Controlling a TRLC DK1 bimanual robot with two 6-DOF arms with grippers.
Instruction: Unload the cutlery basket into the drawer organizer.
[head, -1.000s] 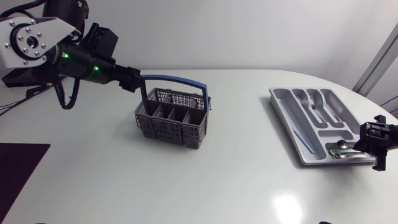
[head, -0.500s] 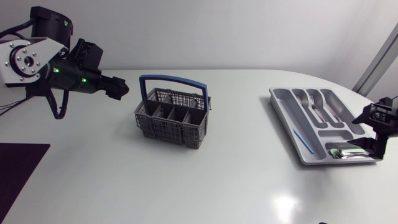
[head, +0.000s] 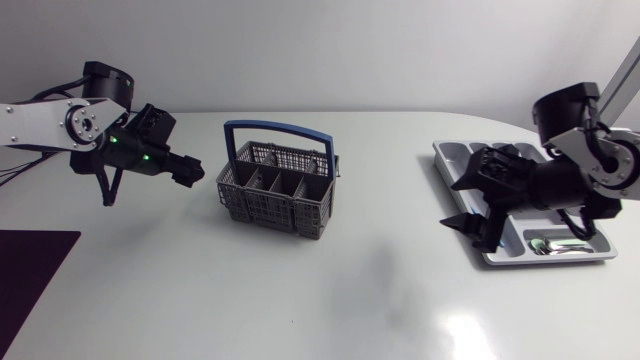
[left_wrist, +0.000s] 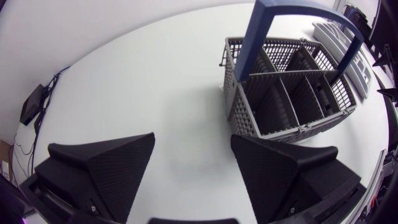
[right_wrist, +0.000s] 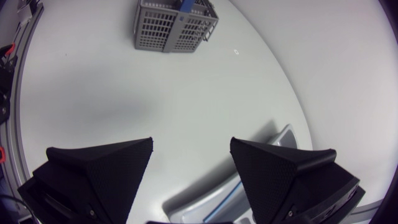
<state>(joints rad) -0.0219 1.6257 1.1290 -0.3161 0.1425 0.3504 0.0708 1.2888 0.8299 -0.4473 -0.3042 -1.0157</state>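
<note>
The grey cutlery basket (head: 275, 192) with a blue handle (head: 280, 130) stands mid-table; its compartments (left_wrist: 292, 93) look empty. My left gripper (head: 192, 172) hangs open just left of the basket (left_wrist: 292, 93), its fingers (left_wrist: 106, 162) apart over bare table. The grey drawer organizer (head: 447, 152) lies at the right, partly hidden by my right arm. A spoon (head: 548, 243) rests in its near compartment. My right gripper (head: 462, 205) is open over the organizer's left edge with nothing in it. In the right wrist view an organizer corner (right_wrist: 249, 193) shows between the fingers.
Bare white table lies between the basket and the organizer. In the right wrist view the basket (right_wrist: 175, 22) stands far ahead of the gripper. A dark mat (head: 30, 270) lies at the front left corner.
My right gripper opened, left the spoon in the organizer's near compartment, and swung left over the organizer. My left arm drew back from the basket handle and sank lower.
</note>
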